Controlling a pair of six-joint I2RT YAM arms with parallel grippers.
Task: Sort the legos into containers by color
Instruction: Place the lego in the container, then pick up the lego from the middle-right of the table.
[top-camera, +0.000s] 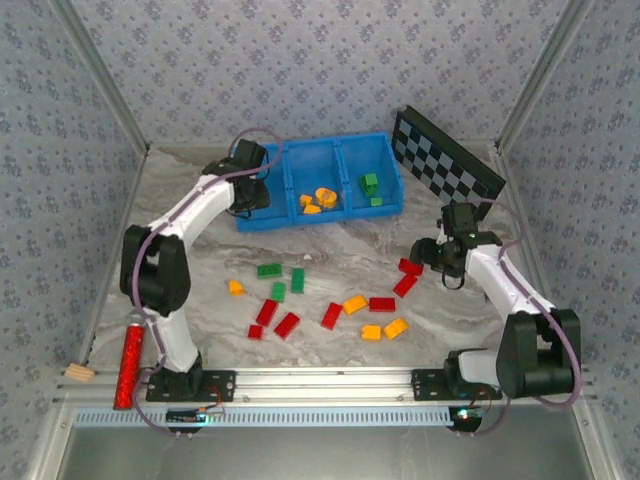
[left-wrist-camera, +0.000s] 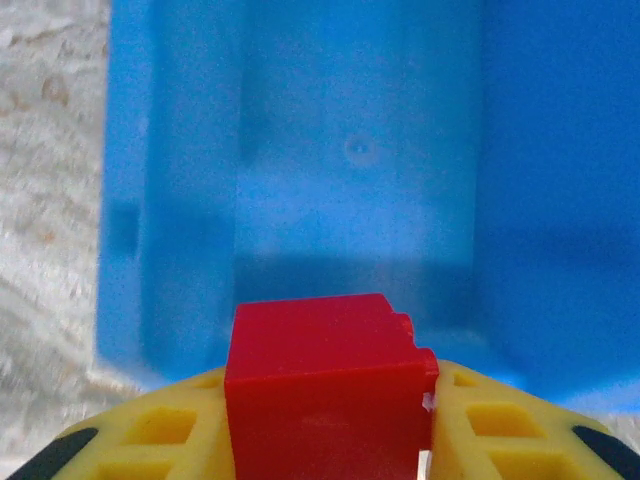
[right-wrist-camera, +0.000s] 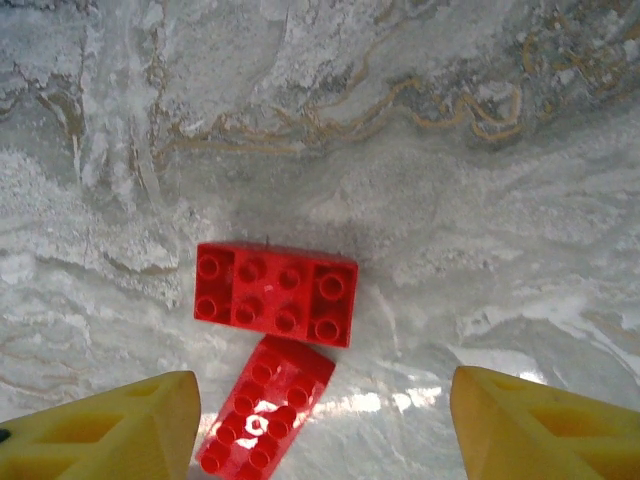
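My left gripper (top-camera: 252, 196) hangs over the left compartment (left-wrist-camera: 350, 180) of the blue tray (top-camera: 330, 222), shut on a red lego (left-wrist-camera: 325, 390). In the tray, orange legos (top-camera: 318, 198) lie in the middle compartment and green legos (top-camera: 370, 185) in the right one. My right gripper (top-camera: 428, 252) stands open just above the table. Two red legos (right-wrist-camera: 275, 293) (right-wrist-camera: 265, 405) lie touching each other below it, toward its left finger (right-wrist-camera: 130, 425). Several red (top-camera: 287, 324), green (top-camera: 268, 269) and orange (top-camera: 396, 327) legos lie scattered on the marble table between the arms.
A black-and-white checkered board (top-camera: 445, 152) stands beside the tray's right end. A red glittery cylinder (top-camera: 128, 365) and a small wooden block (top-camera: 78, 374) lie at the near left edge. Patterned walls close in the table on three sides.
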